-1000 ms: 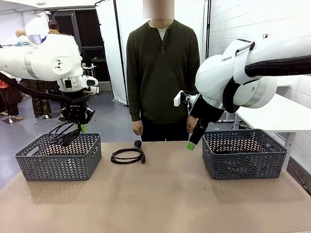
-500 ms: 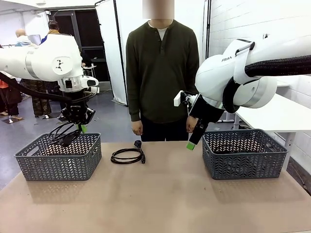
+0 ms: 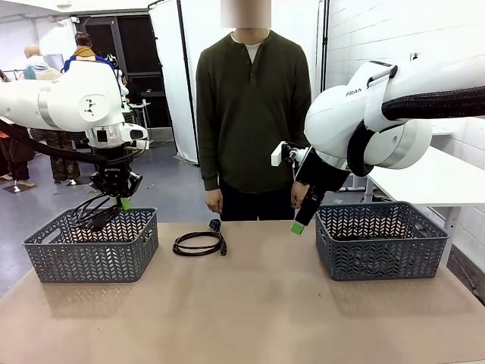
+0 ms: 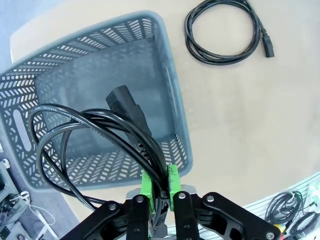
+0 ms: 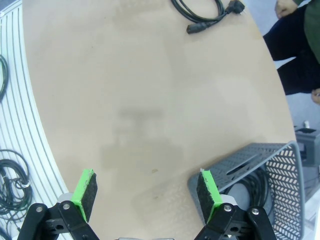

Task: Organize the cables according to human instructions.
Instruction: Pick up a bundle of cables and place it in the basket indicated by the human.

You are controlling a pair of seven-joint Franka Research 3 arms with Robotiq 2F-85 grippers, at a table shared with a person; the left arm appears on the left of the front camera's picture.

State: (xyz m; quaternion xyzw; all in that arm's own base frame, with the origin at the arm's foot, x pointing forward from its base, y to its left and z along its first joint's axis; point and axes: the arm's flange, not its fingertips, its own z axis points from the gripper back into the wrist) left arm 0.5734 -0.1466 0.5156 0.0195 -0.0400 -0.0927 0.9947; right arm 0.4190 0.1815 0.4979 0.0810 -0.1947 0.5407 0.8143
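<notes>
— What sits in the left basket (image 3: 91, 256)?
— The left wrist view looks straight down into it. Its grey mesh floor shows between the loops of the held cable (image 4: 85, 120), a black coil of several turns with a chunky plug. The coil dangles above the basket's open top. Whether the lowest loops touch the rim cannot be told.

— What holds that coil up?
— The left gripper (image 4: 159, 182) does. Its green pads are pressed together on a bunch of the coil's strands. It hangs over the half of the basket that lies toward the table's middle.

— And the right basket (image 3: 379, 250)?
— The right wrist view catches a corner of it, and black cord loops (image 5: 252, 187) lie on its bottom. How many coils are in there cannot be told.

— Where is the other arm's hand?
— The right gripper (image 5: 147, 192) hangs just beside that basket's wall, on the side toward the table's middle. Its two fingers are spread wide over bare tabletop.

— Is there any cable outside the baskets?
— The loose cable (image 3: 198, 243) lies flat on the table (image 3: 250, 318) in a round coil, plugs at its edge. It is between the baskets, nearer the left one, toward the far edge. The person (image 3: 254, 114) stands just behind it, arms hanging down.
</notes>
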